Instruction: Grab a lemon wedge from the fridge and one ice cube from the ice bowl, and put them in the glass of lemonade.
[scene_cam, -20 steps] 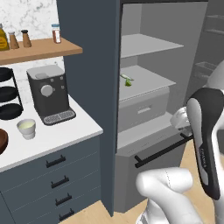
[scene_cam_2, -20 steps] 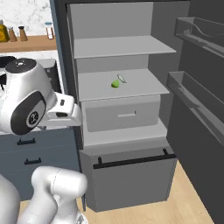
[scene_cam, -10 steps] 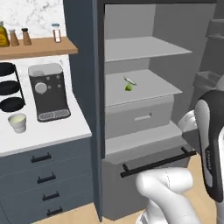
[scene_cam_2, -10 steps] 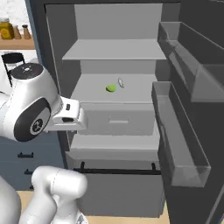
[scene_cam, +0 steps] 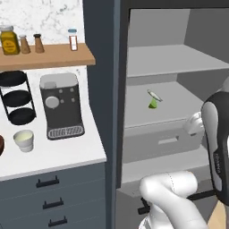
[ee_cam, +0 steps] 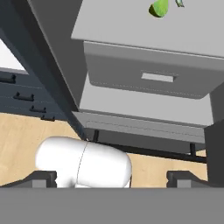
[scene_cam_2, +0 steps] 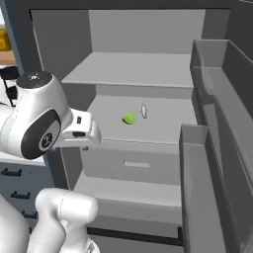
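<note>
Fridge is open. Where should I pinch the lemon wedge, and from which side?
Grip the lemon wedge across its narrow flanks, coming in from the open front, slightly above. It lies loose on the fridge's middle shelf, with the shelf above probably limiting a straight-down approach.

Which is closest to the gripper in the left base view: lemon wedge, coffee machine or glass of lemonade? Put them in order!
From the open gripper, in front of the fridge:
1. lemon wedge, on the fridge's middle shelf.
2. coffee machine, on the counter to the left.
3. glass of lemonade, farthest left.
</note>
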### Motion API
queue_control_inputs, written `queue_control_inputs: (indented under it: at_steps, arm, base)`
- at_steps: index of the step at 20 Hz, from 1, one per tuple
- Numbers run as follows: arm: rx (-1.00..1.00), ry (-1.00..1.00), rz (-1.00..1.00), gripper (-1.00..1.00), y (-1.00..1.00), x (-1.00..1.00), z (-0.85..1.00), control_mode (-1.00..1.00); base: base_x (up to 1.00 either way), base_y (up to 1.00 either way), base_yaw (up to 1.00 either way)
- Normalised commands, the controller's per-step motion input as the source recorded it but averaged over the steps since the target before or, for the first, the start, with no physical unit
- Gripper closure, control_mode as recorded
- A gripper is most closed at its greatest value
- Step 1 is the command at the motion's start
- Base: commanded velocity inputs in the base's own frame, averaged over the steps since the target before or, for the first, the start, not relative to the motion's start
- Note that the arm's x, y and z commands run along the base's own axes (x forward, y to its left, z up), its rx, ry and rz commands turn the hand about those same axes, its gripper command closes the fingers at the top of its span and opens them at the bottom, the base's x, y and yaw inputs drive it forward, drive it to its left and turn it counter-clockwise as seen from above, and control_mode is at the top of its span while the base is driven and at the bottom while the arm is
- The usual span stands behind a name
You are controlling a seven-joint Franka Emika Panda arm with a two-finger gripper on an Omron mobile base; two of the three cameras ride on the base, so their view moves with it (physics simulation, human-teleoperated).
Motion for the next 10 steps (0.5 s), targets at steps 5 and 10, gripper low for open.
queue_control_inputs:
  at_steps: [5, 10]
  arm:
    - [0.00, 0.00, 0.00, -1.00, -0.11, 0.00, 0.00, -1.00]
    - [0.00, -0.04, -0.07, -1.00, 0.00, 0.23, 0.00, -1.00]
  base:
    - [0.21, -0.30, 0.00]
    - [0.00, 0.00, 0.00]
